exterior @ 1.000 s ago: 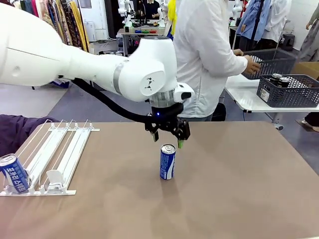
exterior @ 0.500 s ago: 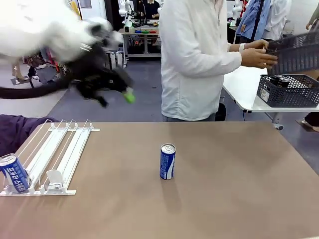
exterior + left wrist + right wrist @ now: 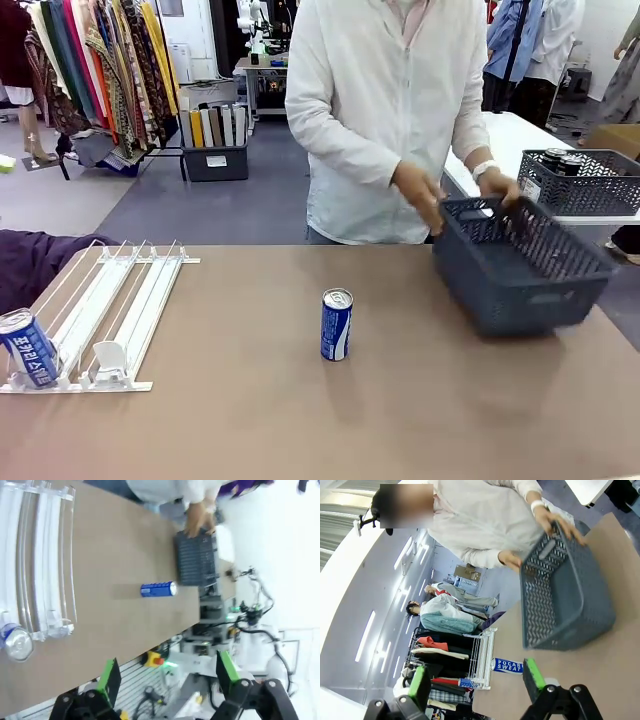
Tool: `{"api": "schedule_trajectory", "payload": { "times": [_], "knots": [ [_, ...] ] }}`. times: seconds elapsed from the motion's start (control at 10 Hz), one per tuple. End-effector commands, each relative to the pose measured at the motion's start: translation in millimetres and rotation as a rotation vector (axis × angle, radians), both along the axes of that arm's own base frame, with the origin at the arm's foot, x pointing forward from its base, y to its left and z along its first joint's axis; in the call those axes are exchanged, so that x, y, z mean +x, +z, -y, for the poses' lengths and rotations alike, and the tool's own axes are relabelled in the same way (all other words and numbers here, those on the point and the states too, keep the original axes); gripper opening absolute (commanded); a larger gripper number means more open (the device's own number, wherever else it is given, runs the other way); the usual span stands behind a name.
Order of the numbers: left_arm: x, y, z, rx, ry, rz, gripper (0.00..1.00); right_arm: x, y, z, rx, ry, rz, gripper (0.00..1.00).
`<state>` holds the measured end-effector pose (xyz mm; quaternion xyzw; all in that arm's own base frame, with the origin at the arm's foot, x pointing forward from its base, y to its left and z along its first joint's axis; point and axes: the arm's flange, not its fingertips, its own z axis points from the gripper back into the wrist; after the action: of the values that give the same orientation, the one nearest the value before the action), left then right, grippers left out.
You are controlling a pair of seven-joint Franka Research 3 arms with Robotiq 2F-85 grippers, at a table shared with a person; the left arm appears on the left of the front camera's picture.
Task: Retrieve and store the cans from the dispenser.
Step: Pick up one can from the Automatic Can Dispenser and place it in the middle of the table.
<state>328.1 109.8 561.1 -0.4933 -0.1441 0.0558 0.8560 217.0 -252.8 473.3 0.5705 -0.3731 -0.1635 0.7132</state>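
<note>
We are looking into a lab hall set up like a shop: full garment racks (image 3: 110, 60) are lining the grey floor, and white worktables (image 3: 525, 135) are standing behind.

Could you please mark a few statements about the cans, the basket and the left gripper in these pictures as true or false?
1. A blue and white can stands upright near the middle of the table. True.
2. The person holds the dark grey basket by its rim. True.
3. The dispenser holds no can. False: a second can sits at its near end.
4. The left gripper is shut on the upright can. False: its jaws stand open with nothing between them, well away from that can.
5. The upright can is inside the basket. False: it stands on the bare table, apart from the basket.
</note>
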Motion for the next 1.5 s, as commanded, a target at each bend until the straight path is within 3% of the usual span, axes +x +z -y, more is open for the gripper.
{"api": "schedule_trajectory", "payload": {
  "times": [0.0, 0.1, 0.2, 0.3, 1.2, 1.3, 1.4],
  "knots": [
    [11, -35, -18, -0.194, 0.018, -0.005, 1.00, 2, 3, 0, 0.018, -0.008, 0.027, 1.00],
    [13, -52, -29, -0.250, 0.021, -0.013, 1.00, 2, 3, 0, 0.018, -0.008, 0.027, 1.00],
    [16, -66, -31, -0.215, -0.051, -0.019, 1.00, 2, 3, 0, 0.018, -0.008, 0.027, 1.00],
    [1, -42, -37, -0.189, 0.047, -0.019, 1.00, 2, 3, 0, 0.018, -0.008, 0.027, 1.00],
    [1, -42, -37, -0.189, 0.047, -0.019, 1.00, 2, 3, 0, 0.018, -0.008, 0.027, 1.00],
    [2, -45, -39, -0.165, 0.040, -0.016, 1.00, 2, 3, 0, 0.018, -0.008, 0.027, 1.00],
    [-4, -38, -30, 0.050, -0.004, -0.028, 1.00, 2, 3, 0, 0.018, -0.008, 0.027, 1.00]
  ]
}}
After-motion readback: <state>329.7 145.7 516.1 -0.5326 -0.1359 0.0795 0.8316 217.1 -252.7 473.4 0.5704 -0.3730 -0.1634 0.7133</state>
